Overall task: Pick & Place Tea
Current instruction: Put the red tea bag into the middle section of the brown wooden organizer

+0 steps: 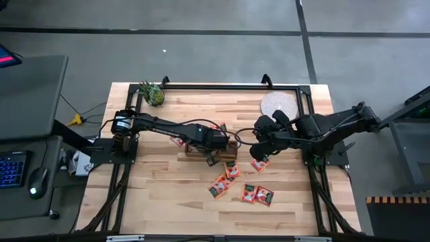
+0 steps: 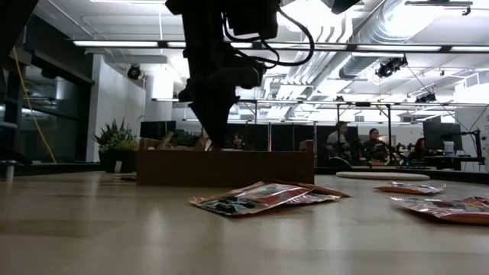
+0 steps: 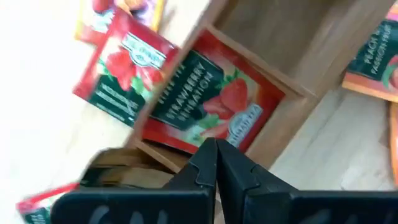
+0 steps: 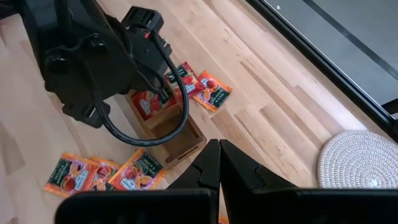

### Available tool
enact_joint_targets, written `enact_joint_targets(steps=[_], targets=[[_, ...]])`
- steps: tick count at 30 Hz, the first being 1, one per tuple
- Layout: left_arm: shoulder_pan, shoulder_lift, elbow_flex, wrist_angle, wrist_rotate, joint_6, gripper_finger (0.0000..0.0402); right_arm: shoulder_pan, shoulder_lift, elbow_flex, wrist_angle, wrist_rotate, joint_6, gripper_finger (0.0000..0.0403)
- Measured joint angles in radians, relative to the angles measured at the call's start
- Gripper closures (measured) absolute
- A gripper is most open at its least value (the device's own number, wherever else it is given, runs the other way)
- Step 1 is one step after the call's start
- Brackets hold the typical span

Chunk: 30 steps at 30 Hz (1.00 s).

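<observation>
The left gripper hovers closed on a strawberry tea sachet above the wooden box. It should spread its fingers, then descend squarely on another sachet. The right gripper, closed and empty, waits near loose sachets on the counter.
</observation>
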Motion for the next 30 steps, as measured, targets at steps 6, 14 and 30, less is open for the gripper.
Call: enact_joint_targets(steps=[6, 14, 30], targets=[[0.002, -0.055, 0.096, -0.068, -0.087, 0.056, 0.0401, -0.009, 0.0, 0.0, 0.0, -0.014, -0.007, 0.0403], [0.057, -0.221, 0.095, -0.107, -0.118, 0.053, 0.0401, -0.015, 0.0, 0.0, 0.001, -0.028, 0.009, 0.0403], [0.216, -0.597, -0.334, -0.001, -0.014, -0.041, 0.0401, -0.042, -0.027, 0.0, 0.01, -0.03, -0.021, 0.0403]])
